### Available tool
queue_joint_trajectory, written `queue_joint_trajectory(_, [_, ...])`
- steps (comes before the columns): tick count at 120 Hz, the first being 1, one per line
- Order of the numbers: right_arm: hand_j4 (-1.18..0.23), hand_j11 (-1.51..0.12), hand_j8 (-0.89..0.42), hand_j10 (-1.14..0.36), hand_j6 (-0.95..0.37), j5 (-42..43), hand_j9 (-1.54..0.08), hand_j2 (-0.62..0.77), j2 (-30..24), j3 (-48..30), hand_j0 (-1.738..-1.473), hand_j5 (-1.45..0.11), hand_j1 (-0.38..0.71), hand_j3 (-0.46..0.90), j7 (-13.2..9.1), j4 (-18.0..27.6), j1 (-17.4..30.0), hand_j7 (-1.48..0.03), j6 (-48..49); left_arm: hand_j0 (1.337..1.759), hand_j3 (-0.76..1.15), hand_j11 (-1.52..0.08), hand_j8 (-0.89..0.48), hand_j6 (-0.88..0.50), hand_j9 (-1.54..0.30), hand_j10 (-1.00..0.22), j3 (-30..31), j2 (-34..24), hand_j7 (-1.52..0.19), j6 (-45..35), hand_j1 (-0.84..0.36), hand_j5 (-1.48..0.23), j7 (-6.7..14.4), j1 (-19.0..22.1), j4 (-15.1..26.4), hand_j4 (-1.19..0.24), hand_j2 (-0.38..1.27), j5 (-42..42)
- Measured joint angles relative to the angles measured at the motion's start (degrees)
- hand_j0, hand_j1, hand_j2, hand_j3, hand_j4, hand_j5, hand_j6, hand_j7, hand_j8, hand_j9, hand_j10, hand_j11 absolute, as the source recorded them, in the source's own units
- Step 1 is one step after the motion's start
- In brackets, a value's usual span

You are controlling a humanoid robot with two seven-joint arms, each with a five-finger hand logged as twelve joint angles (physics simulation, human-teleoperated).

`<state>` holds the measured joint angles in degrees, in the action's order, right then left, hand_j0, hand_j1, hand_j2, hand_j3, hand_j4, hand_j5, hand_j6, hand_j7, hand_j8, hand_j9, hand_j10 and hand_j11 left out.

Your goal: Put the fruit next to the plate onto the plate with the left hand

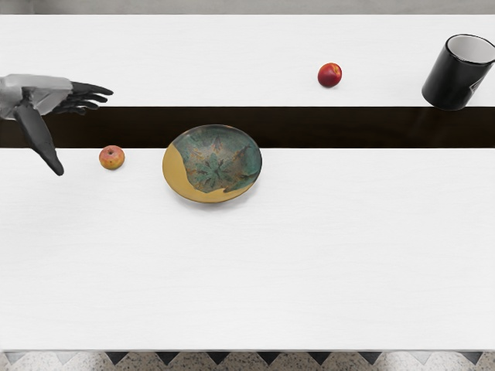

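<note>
White table (309,255), smooth & matte, fills most of the view. A wide dark band (348,127) crosses it left to right.

L hand (56,100) comes in from the left edge at the upper left, over the far white part & the band. It's open: dark fingers (93,90) stretched out to the right & slightly fanned, long dark thumb pointing down-right, apart from the rest. The back of the hand is pale grey. It holds nothing & touches nothing; the thumb tip ends near the fruit but clear of it.

Plate (179,171) is round, shallow & glazed: mottled teal-green w/ a leaf-like pattern in the middle, mustard yellow along the lower-left rim. It sits partly over the band, partly on the near white surface, w/ nothing on it.

Mug (452,77) at the far right is glossy black w/ a white inside, tilted, mouth toward the upper right.

Fruit (111,157), just left of the plate & not touching it, is small & round, orange-yellow w/ a red blush & a dark stem dimple on top. It lies on the table at the band's near edge.

A red apple (329,74), about the same size, lies on the far strip, well apart from the plate.
</note>
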<state>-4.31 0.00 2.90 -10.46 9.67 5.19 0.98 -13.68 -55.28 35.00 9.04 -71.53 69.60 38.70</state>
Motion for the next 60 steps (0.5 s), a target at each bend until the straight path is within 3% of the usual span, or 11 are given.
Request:
queue_joint_trajectory(14, [0.00, 0.00, 0.00, 0.00, 0.00, 0.00, 0.00, 0.00, 0.00, 0.02, -1.658, 0.00, -0.35, 0.00, 0.00, 0.00, 0.00, 0.00, 0.01, 1.658, 0.00, -0.03, -0.03, -0.03, -0.03, -0.02, -0.07, 0.08, -0.03, 0.01, 0.33, -0.03, 0.07, -0.55, 0.95, -0.03, 0.00, 0.56])
queue_joint_trajectory(18, [0.00, 0.00, 0.00, 0.00, 0.00, 0.00, 0.00, 0.00, 0.00, 0.01, -1.658, 0.00, -0.35, 0.00, 0.00, 0.00, 0.02, 0.00, -0.02, 1.658, 0.00, -0.03, -0.03, -0.03, -0.03, -0.02, -0.32, 0.15, -0.03, 0.01, 0.33, -0.03, 0.90, -0.75, 1.08, -0.03, 0.00, 0.47])
queue_joint_trajectory(22, [0.00, 0.00, 0.00, 0.00, 0.00, 0.00, 0.00, 0.00, 0.00, 0.01, -1.658, 0.00, -0.35, 0.00, 0.00, 0.00, 0.05, 0.00, -0.05, 1.658, 0.00, -0.03, -0.03, -0.03, -0.03, -0.02, -0.88, 0.58, -0.03, 0.01, 0.33, -0.03, 3.57, -1.03, 1.19, -0.03, 0.00, 0.35])
queue_joint_trajectory(32, [0.00, 0.00, 0.00, 0.00, 0.00, 0.00, 0.00, 0.00, 0.00, 0.00, -1.658, 0.00, -0.35, 0.00, 0.00, 0.00, 0.07, 0.00, -0.07, 1.658, 0.00, -0.03, -0.03, -0.03, -0.03, -0.02, -2.16, 2.55, -0.03, 0.02, 0.33, -0.03, 14.25, -2.98, 1.35, -0.03, 0.00, 0.40])
queue_joint_trajectory(38, [0.00, 0.00, 0.00, 0.00, 0.00, 0.00, 0.00, 0.00, 0.00, 0.00, -1.658, 0.00, -0.35, 0.00, 0.00, 0.00, 0.09, 0.00, -0.06, 1.658, 0.00, -0.03, -0.03, -0.03, -0.03, -0.02, -2.49, 4.23, -0.03, 0.02, 0.33, -0.03, 18.72, -3.96, 1.40, -0.03, 0.00, 0.56])
queue_joint_trajectory(47, [0.00, 0.00, 0.00, 0.00, 0.00, 0.00, 0.00, 0.00, 0.00, 0.00, -1.658, 0.00, -0.35, 0.00, 0.00, 0.00, 0.13, 0.00, -0.07, 1.658, 0.00, -0.03, -0.03, -0.03, -0.03, -0.02, -2.76, 9.12, -0.03, 0.01, 0.32, -0.03, 22.44, -3.86, 1.46, -0.03, 0.00, 1.17])
queue_joint_trajectory(60, [0.00, 0.00, 0.00, 0.00, 0.00, 0.00, 0.00, 0.00, 0.00, 0.00, -1.658, 0.00, -0.35, 0.00, 0.00, 0.00, 0.16, 0.00, -0.08, 1.658, 0.00, -0.03, -0.03, -0.03, -0.03, -0.03, -2.50, 10.08, -0.03, -0.88, 0.32, -0.03, 24.72, -3.26, 3.72, -0.03, 0.00, 8.21])
